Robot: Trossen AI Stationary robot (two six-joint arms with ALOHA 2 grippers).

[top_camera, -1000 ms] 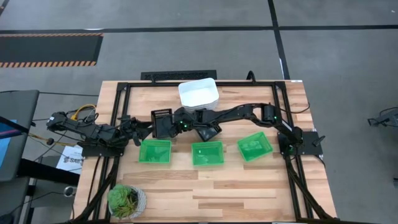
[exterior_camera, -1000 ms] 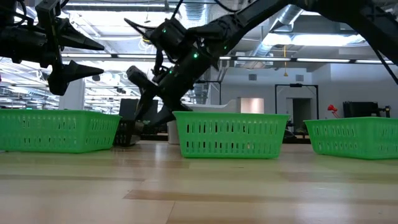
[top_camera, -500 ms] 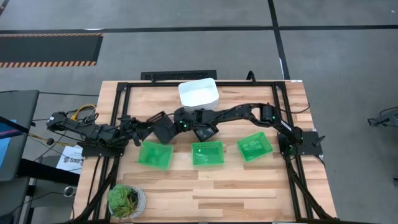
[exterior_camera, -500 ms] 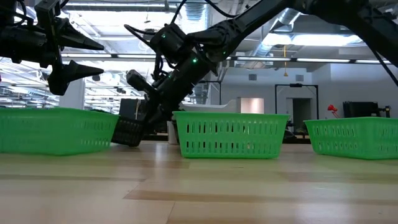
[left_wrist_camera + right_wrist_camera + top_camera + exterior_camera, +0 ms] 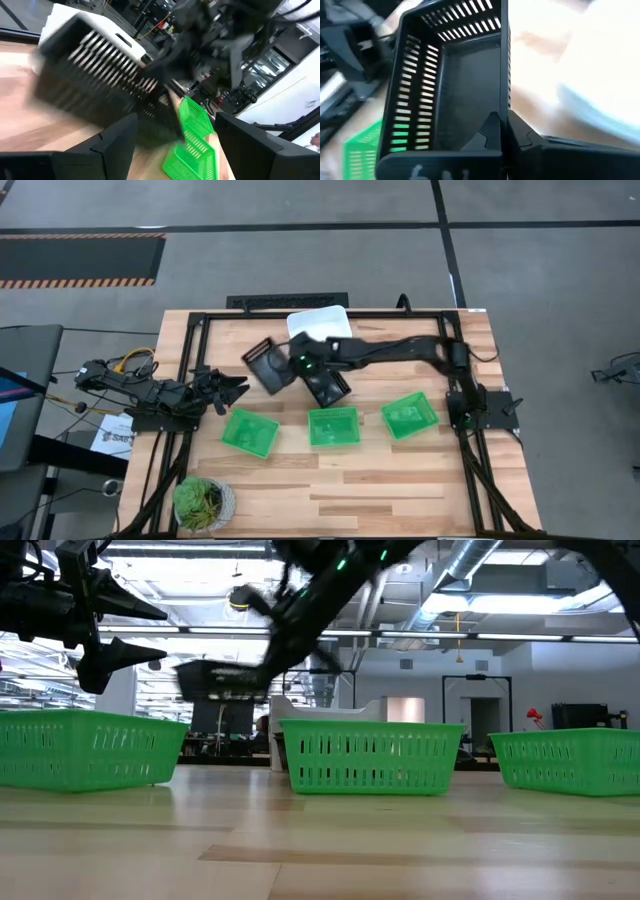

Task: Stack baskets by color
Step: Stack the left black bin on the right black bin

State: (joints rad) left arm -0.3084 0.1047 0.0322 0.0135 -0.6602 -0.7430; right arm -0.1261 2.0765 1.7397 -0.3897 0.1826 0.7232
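Observation:
My right gripper (image 5: 288, 367) is shut on a black slotted basket (image 5: 264, 365), which hangs above the table's far middle (image 5: 224, 678). A second black basket (image 5: 331, 386) lies on the table under my right arm. A white basket (image 5: 322, 322) stands behind them, near the far edge. Three green baskets (image 5: 250, 431) (image 5: 333, 426) (image 5: 410, 415) rest on their bottoms in a row across the middle. My left gripper (image 5: 236, 388) waits open at the left, pointing toward the lifted basket (image 5: 87, 85). My right gripper pinches one side wall of the black basket (image 5: 506, 107) at its rim. One finger (image 5: 489, 131) is inside the basket and the other (image 5: 521, 136) is outside. The fingers slant down from the table's right. The basket is lifted clear, opening upward, about level.
A round potted plant (image 5: 204, 502) stands at the near left corner. A black frame (image 5: 300, 313) runs around the table's far part and sides. Bare wood lies in front of the green row (image 5: 380, 490).
My right gripper has shut on the black basket's wall and risen, carrying it off the table and a little toward the far edge. The left green basket has slid slightly toward the near edge and turned askew.

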